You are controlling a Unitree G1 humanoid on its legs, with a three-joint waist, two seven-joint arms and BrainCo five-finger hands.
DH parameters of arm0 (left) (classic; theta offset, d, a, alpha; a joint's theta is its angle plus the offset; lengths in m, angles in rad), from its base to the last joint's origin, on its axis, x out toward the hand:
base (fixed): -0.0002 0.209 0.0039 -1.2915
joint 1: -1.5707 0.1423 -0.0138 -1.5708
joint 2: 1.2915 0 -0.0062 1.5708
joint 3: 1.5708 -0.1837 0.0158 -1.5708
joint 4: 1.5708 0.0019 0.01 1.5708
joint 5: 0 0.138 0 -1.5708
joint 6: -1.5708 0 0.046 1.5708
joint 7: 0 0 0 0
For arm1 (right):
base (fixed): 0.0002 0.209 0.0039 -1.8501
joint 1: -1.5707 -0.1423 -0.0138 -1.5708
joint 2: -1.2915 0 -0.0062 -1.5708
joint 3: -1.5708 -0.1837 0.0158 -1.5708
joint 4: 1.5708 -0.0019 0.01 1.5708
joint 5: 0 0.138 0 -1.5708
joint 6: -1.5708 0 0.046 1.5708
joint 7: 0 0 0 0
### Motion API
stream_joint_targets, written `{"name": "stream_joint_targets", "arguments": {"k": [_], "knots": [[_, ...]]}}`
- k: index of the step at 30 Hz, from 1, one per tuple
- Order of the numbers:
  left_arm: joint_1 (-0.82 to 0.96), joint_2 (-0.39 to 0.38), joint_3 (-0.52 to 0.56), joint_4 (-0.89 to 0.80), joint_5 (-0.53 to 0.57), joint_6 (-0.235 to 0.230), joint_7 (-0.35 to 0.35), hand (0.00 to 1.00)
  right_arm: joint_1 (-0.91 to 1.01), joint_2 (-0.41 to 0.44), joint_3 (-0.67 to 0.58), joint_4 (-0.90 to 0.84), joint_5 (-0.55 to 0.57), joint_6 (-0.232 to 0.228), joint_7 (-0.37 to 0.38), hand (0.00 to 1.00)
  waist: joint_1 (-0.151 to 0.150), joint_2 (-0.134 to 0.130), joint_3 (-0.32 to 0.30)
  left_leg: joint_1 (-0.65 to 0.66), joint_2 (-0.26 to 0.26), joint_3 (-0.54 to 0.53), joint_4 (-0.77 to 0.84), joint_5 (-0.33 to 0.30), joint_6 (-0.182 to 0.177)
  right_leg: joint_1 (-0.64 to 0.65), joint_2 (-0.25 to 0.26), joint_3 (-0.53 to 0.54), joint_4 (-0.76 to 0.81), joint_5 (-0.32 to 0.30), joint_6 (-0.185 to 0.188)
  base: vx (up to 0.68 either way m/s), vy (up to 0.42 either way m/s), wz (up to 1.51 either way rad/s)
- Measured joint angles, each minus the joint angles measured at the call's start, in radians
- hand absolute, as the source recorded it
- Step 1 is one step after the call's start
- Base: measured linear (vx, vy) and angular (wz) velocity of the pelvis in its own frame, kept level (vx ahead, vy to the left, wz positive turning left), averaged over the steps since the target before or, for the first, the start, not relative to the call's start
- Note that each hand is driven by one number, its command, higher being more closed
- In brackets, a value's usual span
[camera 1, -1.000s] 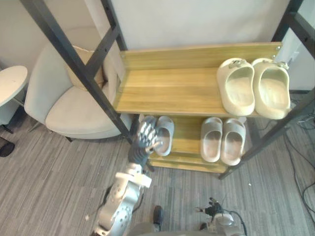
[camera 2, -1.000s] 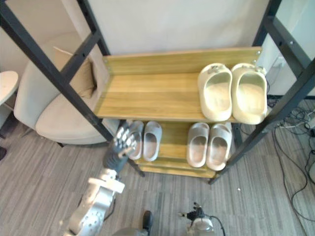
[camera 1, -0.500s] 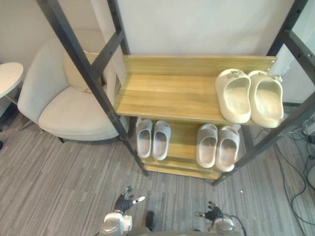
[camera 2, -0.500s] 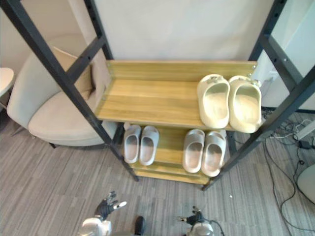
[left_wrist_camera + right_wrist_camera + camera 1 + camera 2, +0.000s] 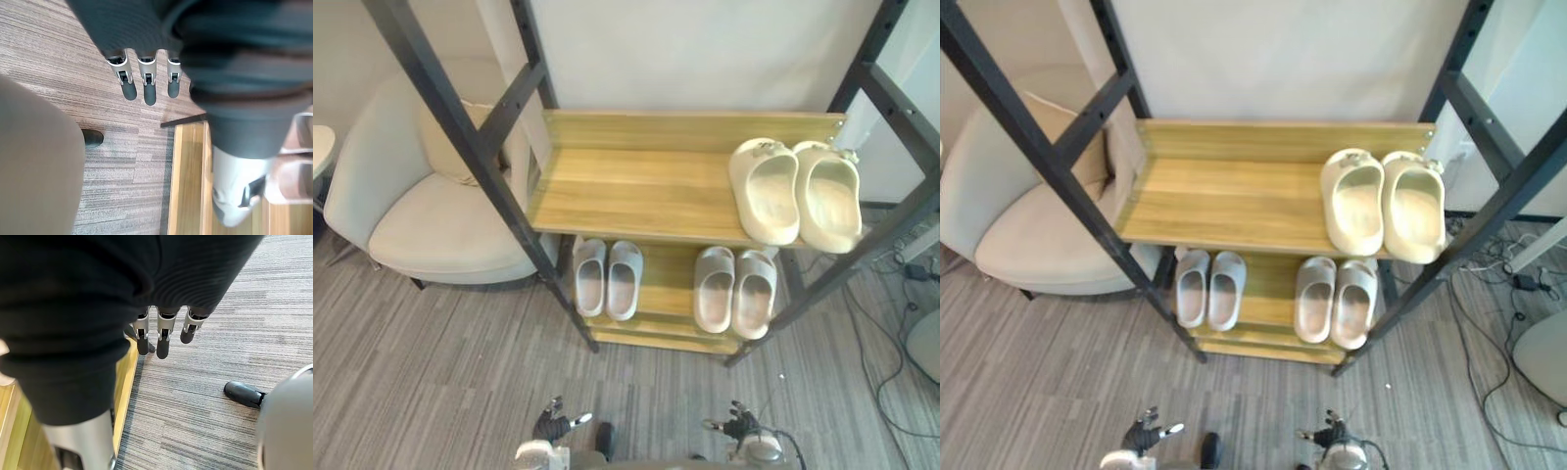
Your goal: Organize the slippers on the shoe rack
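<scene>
The wooden shoe rack (image 5: pixel 636 186) stands before me with two shelves. A pair of cream clogs (image 5: pixel 793 191) sits side by side at the right of the upper shelf. On the lower shelf a pair of light grey slippers (image 5: pixel 607 279) lies at the left and a second grey pair (image 5: pixel 734 291) at the right. My left hand (image 5: pixel 551 425) hangs low over the carpet, well short of the rack, its fingers (image 5: pixel 143 83) straight and empty. My right hand (image 5: pixel 736 423) hangs at the same height, its fingers (image 5: pixel 164 333) straight and holding nothing.
A cream armchair (image 5: pixel 421 215) with a cushion stands left of the rack. Black slanted frame posts (image 5: pixel 480 166) cross in front of both sides of the shelves. Cables (image 5: pixel 901 274) lie on the grey carpet at the right, by a white round object (image 5: pixel 925 343).
My left arm was raised with its hand by the left grey slippers; it has dropped to the bottom of the view. The camera has shifted a little.
</scene>
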Motion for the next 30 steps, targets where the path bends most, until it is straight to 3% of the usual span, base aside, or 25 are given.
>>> {"name": "stream_joint_targets", "arguments": {"k": [1, 2, 3, 4, 5, 6, 8, 10, 12, 13, 15, 20, 21, 22, 23, 24, 25, 26, 28, 29, 30], "knots": [[0.000, -0.004, 0.014, 0.005, 0.005, -0.001, 0.004, 0.00, -0.004, 0.003, 0.000, 0.000, 0.000, 0.000, 0.000, 0.00, 0.002, -0.008, 0.002, 0.006, -0.011, 0.000, 0.000, -0.010, 0.006, -0.036, -0.028, 0.005, 0.107, -0.052, 0.013, 0.07, 0.033, -0.01], [0.000, -0.004, 0.015, 0.005, 0.004, 0.000, 0.005, 0.00, -0.004, 0.004, 0.000, 0.000, 0.000, 0.000, 0.000, 0.00, 0.002, -0.010, 0.004, 0.009, -0.014, -0.002, 0.000, -0.015, 0.008, -0.042, -0.035, 0.005, 0.128, -0.064, 0.016, 0.08, 0.045, 0.10], [-0.004, -0.007, 0.020, 0.007, 0.004, -0.001, 0.012, 0.00, -0.005, 0.007, 0.000, 0.000, -0.001, 0.001, 0.000, 0.00, 0.002, -0.012, 0.009, 0.017, -0.024, -0.013, 0.000, -0.023, 0.014, -0.080, -0.061, 0.019, 0.243, -0.090, 0.038, 0.05, 0.060, 0.27], [-0.005, -0.016, 0.023, 0.010, 0.006, -0.001, 0.017, 0.00, -0.004, 0.006, 0.000, -0.003, -0.001, 0.003, 0.000, 0.00, 0.004, 0.000, 0.015, 0.017, -0.033, -0.043, 0.031, -0.036, 0.032, -0.174, -0.098, 0.064, 0.483, -0.089, 0.038, 0.07, 0.078, 0.36], [-0.006, -0.014, 0.023, 0.008, 0.007, -0.001, 0.018, 0.00, -0.003, 0.009, 0.001, -0.003, -0.001, 0.004, 0.000, 0.00, 0.004, 0.000, 0.015, 0.018, -0.038, -0.050, 0.042, -0.040, 0.032, -0.196, -0.106, 0.089, 0.543, -0.083, 0.028, 0.08, 0.037, 0.74], [-0.009, -0.010, 0.023, 0.006, 0.008, -0.001, 0.022, 0.00, 0.000, 0.021, 0.001, -0.006, 0.000, 0.006, 0.000, 0.00, 0.001, -0.010, 0.022, 0.027, -0.046, -0.096, 0.074, -0.054, 0.039, -0.250, -0.103, 0.190, 0.667, -0.101, 0.017, 0.14, -0.039, 1.07], [-0.013, -0.007, 0.039, 0.005, 0.011, 0.001, 0.037, 0.00, 0.009, 0.038, 0.030, -0.044, 0.001, 0.004, 0.003, 0.00, -0.001, -0.030, 0.018, 0.018, -0.063, -0.175, 0.094, -0.056, 0.040, -0.266, -0.047, 0.316, 0.658, -0.181, 0.008, 0.14, -0.118, 1.24], [-0.020, -0.018, 0.058, 0.005, 0.014, 0.002, 0.039, 0.00, 0.001, 0.037, 0.035, -0.046, 0.001, 0.000, 0.006, 0.00, 0.000, -0.026, 0.020, 0.000, -0.074, -0.246, 0.109, -0.055, 0.036, -0.274, -0.004, 0.406, 0.588, -0.196, 0.000, 0.07, -0.169, 1.21], [-0.027, -0.016, 0.059, 0.003, 0.015, 0.002, 0.039, 0.00, -0.014, 0.038, 0.036, -0.046, 0.005, 0.000, 0.009, 0.00, 0.004, -0.043, 0.021, -0.020, -0.104, -0.300, 0.128, -0.060, 0.022, -0.254, 0.005, 0.454, 0.466, -0.182, -0.016, 0.06, -0.212, 1.15], [-0.038, -0.022, 0.066, 0.004, 0.015, 0.002, 0.041, 0.00, -0.026, 0.036, 0.035, -0.044, 0.010, 0.001, 0.010, 0.00, 0.017, -0.040, 0.027, -0.031, -0.109, -0.339, 0.123, -0.056, 0.006, -0.222, -0.013, 0.429, 0.398, -0.218, -0.013, 0.03, -0.220, 0.82], [-0.040, -0.048, 0.065, 0.006, 0.015, 0.003, 0.042, 0.00, -0.059, 0.019, 0.037, -0.044, 0.011, 0.001, 0.011, 0.00, 0.024, 0.010, 0.027, -0.068, -0.079, -0.386, 0.125, -0.046, -0.011, -0.197, 0.012, 0.360, 0.338, -0.194, -0.028, 0.03, -0.192, 0.72], [-0.079, -0.056, 0.064, 0.005, 0.014, 0.001, 0.057, 0.00, -0.075, 0.030, 0.042, -0.049, 0.011, 0.000, 0.009, 0.00, 0.025, 0.011, 0.052, -0.126, -0.050, -0.429, 0.154, -0.017, -0.054, -0.129, 0.051, 0.217, 0.241, -0.151, -0.057, 0.02, -0.093, 0.85], [-0.093, -0.059, 0.061, 0.002, 0.013, 0.000, 0.058, 0.00, -0.084, 0.029, 0.040, -0.049, 0.012, -0.001, 0.006, 0.00, 0.025, 0.002, 0.063, -0.153, -0.054, -0.383, 0.170, 0.005, -0.065, -0.125, 0.049, 0.178, 0.237, -0.146, -0.064, -0.04, -0.031, 0.80], [-0.098, -0.061, 0.057, 0.000, 0.013, 0.001, 0.058, 0.00, -0.092, 0.029, 0.037, -0.052, 0.012, -0.001, 0.002, 0.00, 0.024, 0.000, 0.067, -0.174, -0.056, -0.318, 0.173, 0.033, -0.053, -0.126, 0.045, 0.155, 0.230, -0.138, -0.073, -0.06, -0.032, 0.91], [-0.098, -0.067, 0.056, -0.019, 0.013, 0.000, 0.058, 0.00, -0.087, 0.029, 0.031, -0.077, 0.012, 0.000, -0.003, 0.00, 0.023, -0.005, 0.078, -0.183, -0.046, -0.157, 0.161, 0.046, -0.012, -0.121, 0.036, 0.116, 0.206, -0.120, -0.086, -0.09, -0.012, 0.81], [-0.108, -0.068, 0.059, -0.023, 0.013, 0.004, 0.057, 0.00, -0.091, 0.028, 0.029, -0.095, 0.012, -0.002, -0.009, 0.00, 0.021, 0.005, 0.094, -0.205, -0.003, 0.103, 0.305, -0.059, 0.049, -0.107, 0.031, 0.072, 0.209, -0.120, -0.086, -0.09, 0.003, 0.62], [-0.108, -0.068, 0.059, -0.023, 0.013, 0.005, 0.057, 0.00, -0.090, 0.027, 0.028, -0.100, 0.012, -0.002, -0.009, 0.00, 0.019, 0.006, 0.095, -0.209, 0.007, 0.141, 0.334, -0.078, 0.054, -0.105, 0.029, 0.065, 0.210, -0.120, -0.086, -0.08, 0.015, 0.72], [-0.103, -0.071, 0.059, -0.021, 0.014, 0.007, 0.057, 0.00, -0.073, 0.027, 0.026, -0.119, 0.012, -0.003, -0.010, 0.00, 0.008, 0.002, 0.098, -0.207, 0.046, 0.280, 0.447, -0.147, 0.065, -0.092, 0.015, 0.015, 0.216, -0.120, -0.085, -0.04, 0.022, 0.64], [-0.105, -0.075, 0.057, -0.022, 0.017, 0.012, 0.057, 0.00, -0.051, 0.026, 0.017, -0.120, 0.012, -0.003, -0.010, 0.00, -0.002, 0.016, 0.092, -0.202, 0.070, 0.357, 0.470, -0.181, 0.069, -0.083, 0.000, -0.038, 0.231, -0.136, -0.061, -0.05, 0.120, 0.94], [-0.112, -0.077, 0.055, -0.022, 0.024, 0.013, 0.057, 0.00, -0.044, 0.021, -0.007, -0.116, 0.012, 0.003, -0.009, 0.00, -0.002, 0.033, 0.096, -0.186, 0.049, 0.359, 0.412, -0.203, 0.071, -0.086, -0.002, -0.060, 0.253, -0.159, -0.034, -0.08, 0.196, 1.16], [-0.114, -0.072, 0.051, -0.014, 0.025, 0.018, 0.057, 0.00, -0.037, 0.032, -0.008, -0.115, 0.012, 0.005, -0.008, 0.00, -0.003, 0.015, 0.100, -0.147, -0.010, 0.331, 0.300, -0.157, 0.078, -0.085, -0.027, -0.063, 0.244, -0.166, -0.034, -0.08, 0.171, 0.86]]}}
